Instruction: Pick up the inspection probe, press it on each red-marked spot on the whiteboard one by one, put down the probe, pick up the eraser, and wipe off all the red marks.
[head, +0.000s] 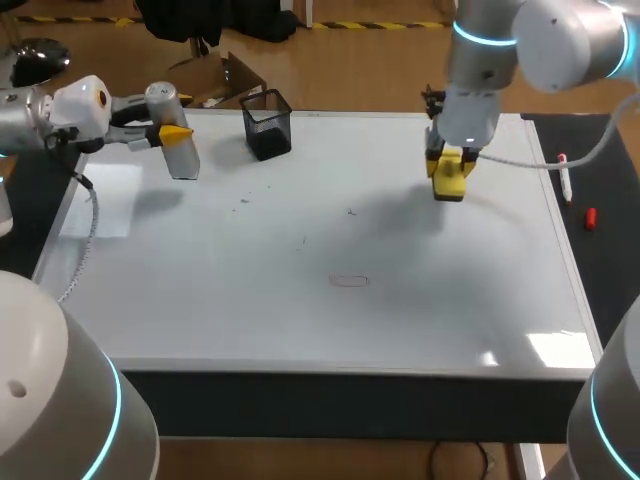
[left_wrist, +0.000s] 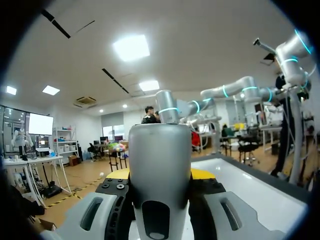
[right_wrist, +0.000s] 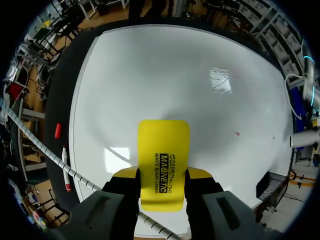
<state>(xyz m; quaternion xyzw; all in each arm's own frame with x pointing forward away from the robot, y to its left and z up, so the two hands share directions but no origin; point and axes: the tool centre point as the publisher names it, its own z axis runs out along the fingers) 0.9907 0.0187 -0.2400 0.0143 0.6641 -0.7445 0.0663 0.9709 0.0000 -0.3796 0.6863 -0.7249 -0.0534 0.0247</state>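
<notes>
Two grippers, both loaded; left gripper (head: 168, 132) at the far left edge of the whiteboard (head: 330, 230), fingers clamped on the grey probe (head: 184, 158), which is held clear of the surface; right gripper (head: 448, 160) over the far right, fingers closed on the yellow eraser (right_wrist: 163, 160); faint red mark (head: 350, 281) near centre; mesh cup (head: 267, 123) far left of centre; marker (head: 565, 178) and red cap (head: 590, 217) right of the board.

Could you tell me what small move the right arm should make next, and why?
Probably carry the yellow rectangular eraser, clamped in the right gripper, towards the faint red oval mark on the whiteboard, then lower it: the eraser appears to hang above the board, away from that mark. The left gripper holds the grey cylindrical probe aside.
</notes>
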